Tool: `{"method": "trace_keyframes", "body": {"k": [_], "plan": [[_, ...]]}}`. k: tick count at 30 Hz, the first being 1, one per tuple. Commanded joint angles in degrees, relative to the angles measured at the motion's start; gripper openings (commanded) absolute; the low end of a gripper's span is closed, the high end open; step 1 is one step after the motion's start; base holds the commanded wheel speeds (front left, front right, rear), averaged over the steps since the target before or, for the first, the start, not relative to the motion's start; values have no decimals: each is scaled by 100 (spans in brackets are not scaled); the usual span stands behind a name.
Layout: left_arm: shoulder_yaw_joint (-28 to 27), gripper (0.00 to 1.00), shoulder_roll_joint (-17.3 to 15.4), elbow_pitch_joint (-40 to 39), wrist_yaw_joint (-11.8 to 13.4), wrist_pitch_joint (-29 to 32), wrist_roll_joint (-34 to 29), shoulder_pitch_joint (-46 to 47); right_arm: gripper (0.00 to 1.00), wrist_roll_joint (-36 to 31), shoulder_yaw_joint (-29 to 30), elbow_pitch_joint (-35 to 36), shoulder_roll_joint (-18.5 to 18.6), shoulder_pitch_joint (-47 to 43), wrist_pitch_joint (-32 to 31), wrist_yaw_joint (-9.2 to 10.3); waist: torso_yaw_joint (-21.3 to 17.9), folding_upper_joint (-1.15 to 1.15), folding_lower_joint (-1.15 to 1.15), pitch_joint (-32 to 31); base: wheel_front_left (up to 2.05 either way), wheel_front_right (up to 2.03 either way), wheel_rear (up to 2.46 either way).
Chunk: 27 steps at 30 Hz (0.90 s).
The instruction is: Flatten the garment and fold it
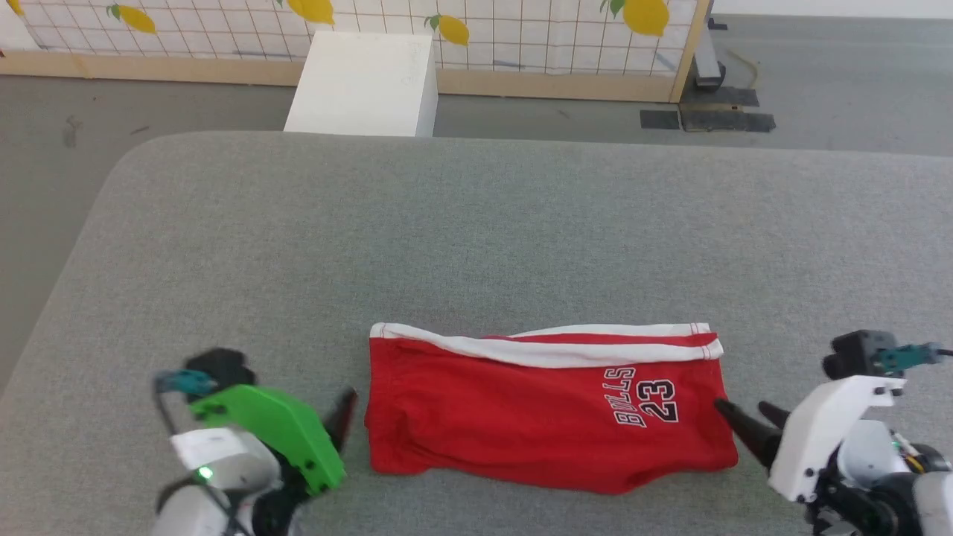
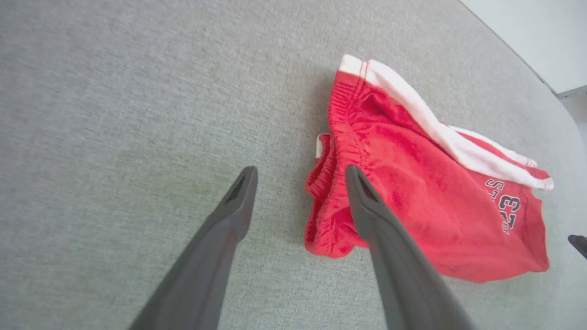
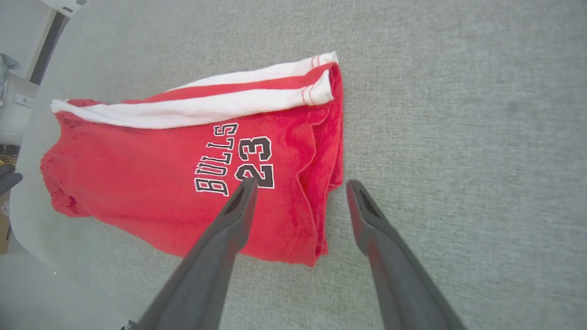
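A grey fabric-covered table (image 1: 476,223) (rounded corners) carries folded red basketball shorts (image 1: 521,424), lower centre of the frame.

Legend. We show the garment (image 1: 521,432) in red, its trim bands (image 1: 595,354) white with thin red pinstripes at their ends. Just ahead of the right gripper (image 1: 742,406) we read its print (image 1: 646,394), black characters outlined in white. Both grippers have dark grey fingers (image 3: 220,238). The left gripper (image 2: 300,170) sits under a bright green cover (image 1: 275,428), the right under a white cover (image 1: 826,424). The table (image 1: 476,238) around them is mottled grey. Far ahead we mark a white box (image 1: 365,82) and a white gridded screen (image 1: 521,33) patterned with yellow, green-leaved lemons.
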<state>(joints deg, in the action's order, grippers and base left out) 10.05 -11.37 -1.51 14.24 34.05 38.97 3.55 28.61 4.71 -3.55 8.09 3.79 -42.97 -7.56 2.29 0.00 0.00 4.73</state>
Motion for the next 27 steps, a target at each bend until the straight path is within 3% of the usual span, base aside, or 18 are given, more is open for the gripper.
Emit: {"method": "trace_keyframes", "body": {"k": [1,5,9,12,16,22,27], "plan": [[-112,100,-61,-131,-26,-264,-15,-40,100,98,92,137,11,-66,-35,8,-6,0,0,-21,0,0,0],[-359,100,-123,-250,-192,-1320,-335,9,100,363,258,331,130,3,-129,8,-46,0,0,21,0,0,0],[-395,100,-148,-177,-520,-2506,-708,70,100,488,250,272,435,160,-217,8,-39,0,0,150,0,0,0],[-382,100,-185,-36,-791,-3500,-1023,150,100,705,-67,239,790,325,-156,8,-10,0,0,289,0,0,0],[-393,100,-136,133,-946,-4490,-1279,210,100,1048,-506,14,1229,449,-170,8,50,0,0,460,0,0,0],[-712,100,80,143,-953,-4879,-1374,197,100,1392,-988,-360,1573,658,-183,8,132,0,0,679,0,0,0],[-904,100,242,43,-1048,-4902,-1525,146,100,1523,-1413,-631,1607,824,-128,8,196,0,0,826,0,0,0]]}}
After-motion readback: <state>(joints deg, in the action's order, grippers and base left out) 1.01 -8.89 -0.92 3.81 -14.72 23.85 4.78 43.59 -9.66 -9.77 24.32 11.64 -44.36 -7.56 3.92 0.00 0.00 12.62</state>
